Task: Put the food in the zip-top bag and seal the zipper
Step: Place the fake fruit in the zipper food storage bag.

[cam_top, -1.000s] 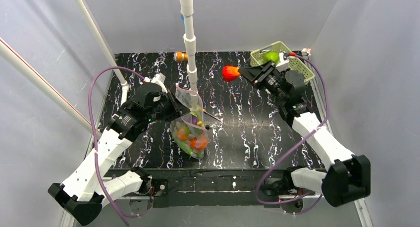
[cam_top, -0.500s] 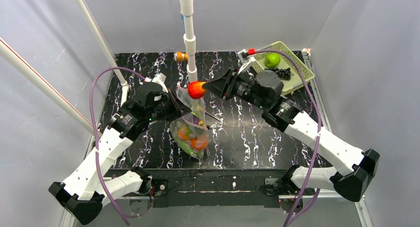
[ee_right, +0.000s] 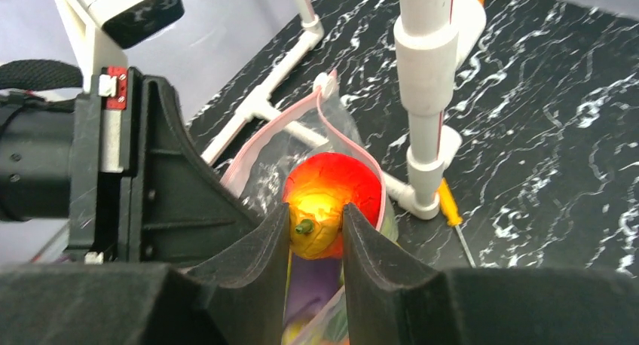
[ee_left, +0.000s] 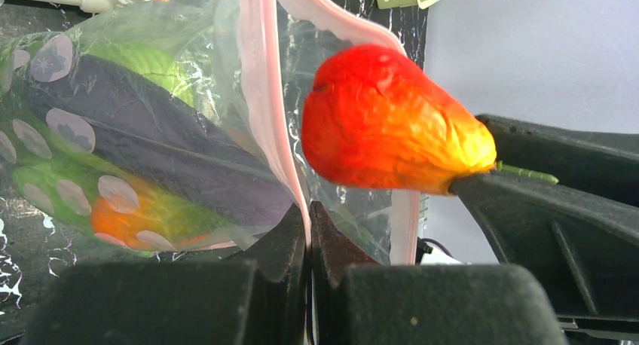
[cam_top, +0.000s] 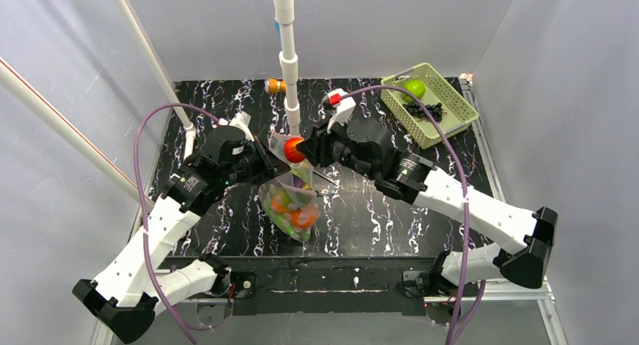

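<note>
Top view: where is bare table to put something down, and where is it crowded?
Bare: near edge between the bag and the right arm; far-left corner, behind the left arm. Crowded: centre, around the white post.

The small red-orange toy fruit [cam_top: 293, 150], seen a second ago beside the pale green mesh basket [cam_top: 450, 98], is now held by the right gripper [cam_top: 303, 149] at the mouth of the clear pink-dotted plastic bag [cam_top: 291, 206]; the basket is left uncovered.

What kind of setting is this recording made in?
Likely a robotics lab cell, not a kitchen: plain grey walls around a black marbled table, a white PVC pipe frame, and toy food in a dotted bag.
</note>
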Controlling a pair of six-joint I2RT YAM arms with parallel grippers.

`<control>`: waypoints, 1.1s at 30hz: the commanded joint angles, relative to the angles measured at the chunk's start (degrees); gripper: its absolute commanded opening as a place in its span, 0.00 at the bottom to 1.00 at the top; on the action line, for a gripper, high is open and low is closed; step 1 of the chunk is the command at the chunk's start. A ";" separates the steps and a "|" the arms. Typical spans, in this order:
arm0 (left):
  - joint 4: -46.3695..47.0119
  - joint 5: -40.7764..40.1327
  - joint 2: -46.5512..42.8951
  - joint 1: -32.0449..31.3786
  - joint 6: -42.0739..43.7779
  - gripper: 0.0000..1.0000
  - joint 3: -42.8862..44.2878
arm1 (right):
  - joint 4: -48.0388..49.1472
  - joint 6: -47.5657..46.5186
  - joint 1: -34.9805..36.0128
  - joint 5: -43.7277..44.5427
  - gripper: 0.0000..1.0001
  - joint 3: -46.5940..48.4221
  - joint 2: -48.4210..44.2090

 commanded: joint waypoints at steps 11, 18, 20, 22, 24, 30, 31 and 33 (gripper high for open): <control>0.38 0.19 -2.71 -0.19 -1.82 0.00 -0.84 | -3.39 -8.33 2.89 5.02 0.49 10.90 7.15; 2.21 -0.82 -4.99 -0.19 -3.59 0.00 -3.02 | -10.81 -8.15 2.90 -1.74 0.76 15.29 4.00; 2.11 -1.69 -5.32 -0.18 -3.85 0.00 -3.62 | -12.41 -8.07 2.96 -3.39 0.81 15.17 1.79; 2.62 -2.07 -5.54 -0.19 -4.43 0.00 -4.27 | -13.27 -7.96 2.92 -5.08 0.85 12.73 -1.16; 3.01 -2.26 -5.39 -0.19 -4.39 0.00 -4.35 | -14.10 -8.01 2.89 -7.40 0.88 9.33 -4.36; 4.62 -2.83 -6.60 -0.19 -5.68 0.00 -4.68 | -13.77 -10.38 3.20 -15.26 0.88 -3.30 -11.62; 4.64 -3.32 -6.88 -0.19 -5.73 0.00 -4.66 | -13.15 -11.06 3.59 -16.61 0.88 -5.13 -12.60; 4.50 -4.52 -7.27 -0.19 -5.89 0.00 -4.69 | -9.51 -12.90 4.57 -19.02 0.88 -9.09 -14.68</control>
